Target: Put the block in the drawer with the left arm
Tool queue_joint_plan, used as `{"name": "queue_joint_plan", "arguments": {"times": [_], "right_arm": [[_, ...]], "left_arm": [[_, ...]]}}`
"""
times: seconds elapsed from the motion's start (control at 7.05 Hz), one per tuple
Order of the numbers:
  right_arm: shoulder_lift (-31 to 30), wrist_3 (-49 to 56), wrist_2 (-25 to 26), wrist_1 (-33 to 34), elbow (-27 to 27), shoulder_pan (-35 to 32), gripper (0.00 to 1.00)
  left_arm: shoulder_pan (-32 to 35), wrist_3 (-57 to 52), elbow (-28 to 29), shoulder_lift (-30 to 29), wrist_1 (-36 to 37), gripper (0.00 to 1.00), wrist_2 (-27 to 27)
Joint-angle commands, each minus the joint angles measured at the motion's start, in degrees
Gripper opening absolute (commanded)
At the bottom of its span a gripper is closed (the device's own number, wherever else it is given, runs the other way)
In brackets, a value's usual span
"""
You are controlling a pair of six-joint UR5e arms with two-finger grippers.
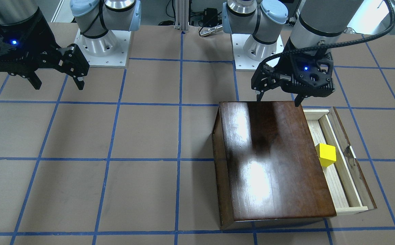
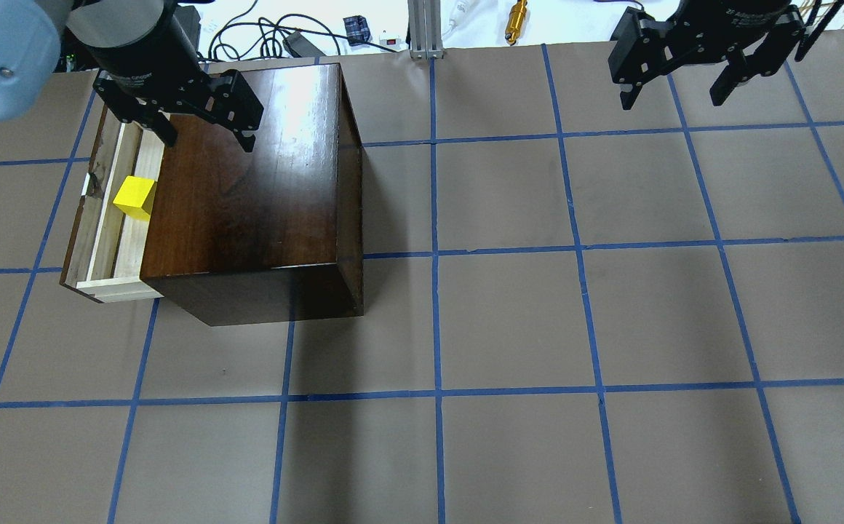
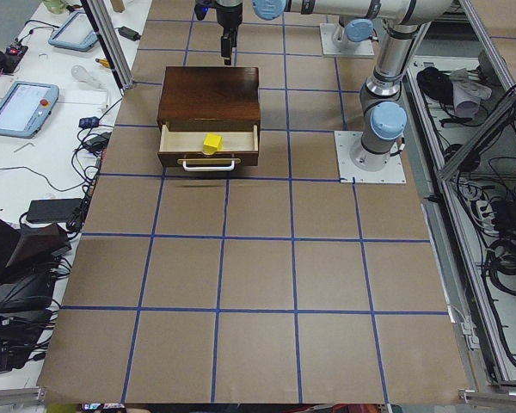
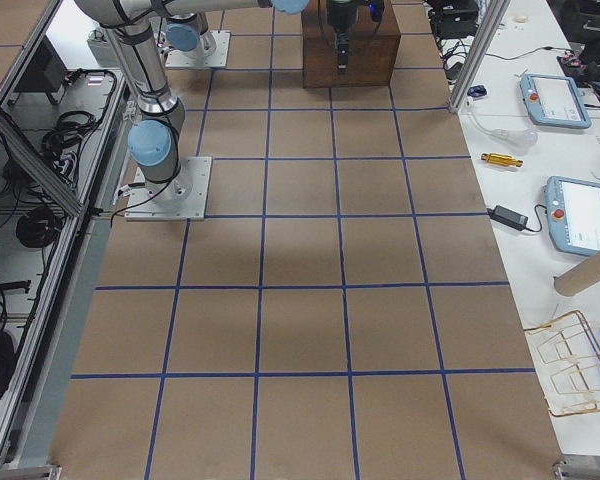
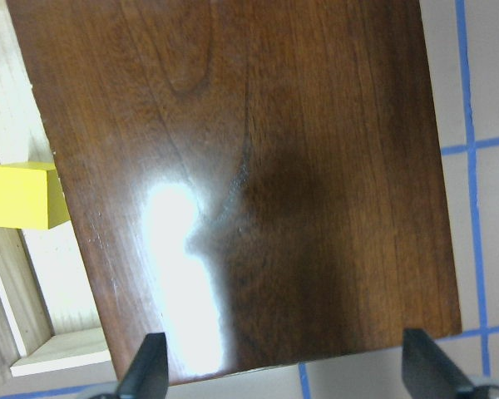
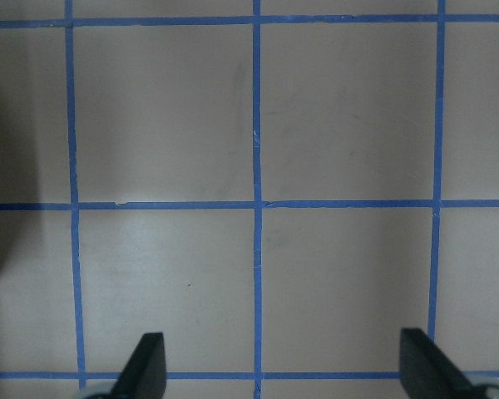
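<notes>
The block (image 2: 134, 197) rests in the open drawer (image 2: 102, 233), just beside the top edge of the box (image 2: 247, 204). The left end effector (image 2: 207, 140) hangs spread and empty over the box's base-side edge, so the block lies to its left and farther from the robot bases. The right end effector (image 2: 671, 100), also spread, is well apart over the table (image 2: 538, 327); placement appears complete
</notes>
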State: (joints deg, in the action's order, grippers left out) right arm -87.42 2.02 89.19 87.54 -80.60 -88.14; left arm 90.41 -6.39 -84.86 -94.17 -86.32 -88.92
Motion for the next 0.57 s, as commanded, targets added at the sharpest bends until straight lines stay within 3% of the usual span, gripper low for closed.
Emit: {"name": "queue_joint_plan", "arguments": {"times": [0.0,0.43], "right_arm": [[0.0,0.0,0.0,0.0,0.0,0.1,1.0],[0.1,0.0,0.0,0.0,0.0,0.1,1.0]], "left_arm": [[-0.3,1.0,-4.2,1.0,6.7,1.0,1.7],[-0.4,1.1,-3.7,1.4,5.8,1.0,1.0]]}}
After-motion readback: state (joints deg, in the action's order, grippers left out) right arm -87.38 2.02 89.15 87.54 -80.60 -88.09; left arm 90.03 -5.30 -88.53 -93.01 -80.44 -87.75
